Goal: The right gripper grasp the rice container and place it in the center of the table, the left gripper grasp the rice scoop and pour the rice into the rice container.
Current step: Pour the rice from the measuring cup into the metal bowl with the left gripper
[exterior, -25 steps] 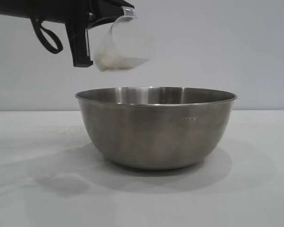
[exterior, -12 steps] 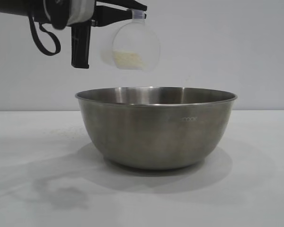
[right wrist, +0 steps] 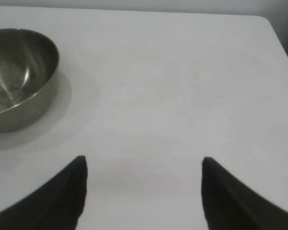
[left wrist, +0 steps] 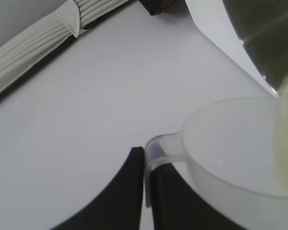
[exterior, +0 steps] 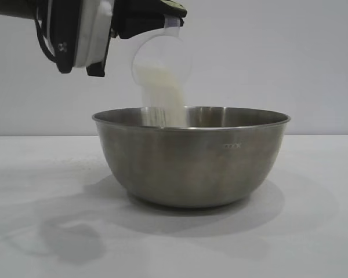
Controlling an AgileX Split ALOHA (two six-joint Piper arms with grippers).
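The rice container [exterior: 191, 156], a wide steel bowl, stands on the white table [exterior: 35, 231]. Above its left side my left gripper [exterior: 175, 13] is shut on the handle of the rice scoop [exterior: 162, 61], a frosted plastic cup that is tipped over. A stream of rice [exterior: 165, 104] falls from the scoop into the bowl. In the left wrist view the left gripper [left wrist: 147, 165] pinches the scoop [left wrist: 230, 143] by its handle tab. The right gripper [right wrist: 144, 165] stands open over bare table, apart from the rice container [right wrist: 19, 76], with grains inside it.
The table's far edge and rounded corner [right wrist: 264, 19] show in the right wrist view. A pleated white curtain [left wrist: 33, 48] and a dark object with red [left wrist: 158, 7] lie beyond the table in the left wrist view.
The left gripper has rolled the scoop further over above the bowl. The rice that sat in the scoop now pours out into the bowl. The bowl has not moved.
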